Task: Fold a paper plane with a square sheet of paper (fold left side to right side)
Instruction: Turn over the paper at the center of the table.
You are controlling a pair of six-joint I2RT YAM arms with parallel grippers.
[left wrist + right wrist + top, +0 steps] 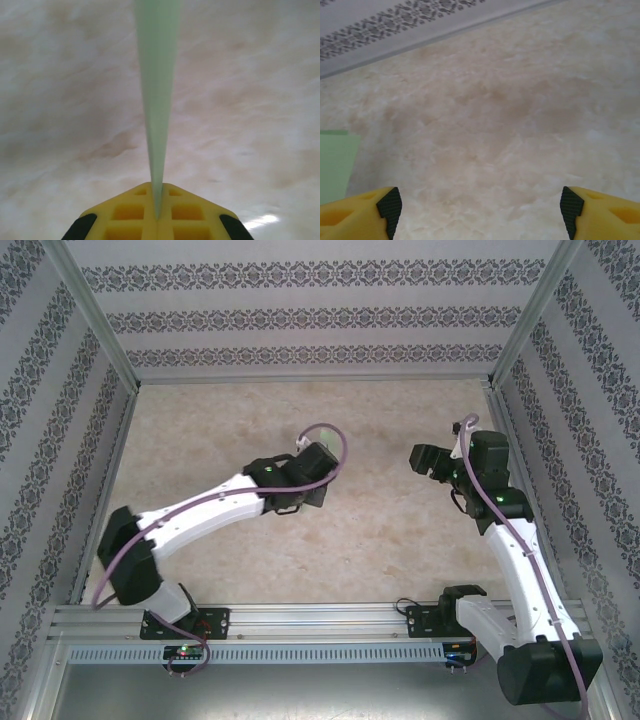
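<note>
Paper plane [157, 100] — slim green taper

Paper [157, 100] over the worktop [350, 540]
Clamped in the left end effector [157, 212]; right end effector [480, 212] apart, to its right

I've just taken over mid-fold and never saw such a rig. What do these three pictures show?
Two white robot arms are bolted at the near edge of a marbled table. The overhead picture looks down from behind them: left arm, right arm. The other two come from a camera on each wrist, yellow fingers at the bottom. The left gripper is shut on the green paper, seen edge-on as a thin strip. The right gripper is open and holds nothing; the green patch at its picture's left edge is probably the same paper.
</note>
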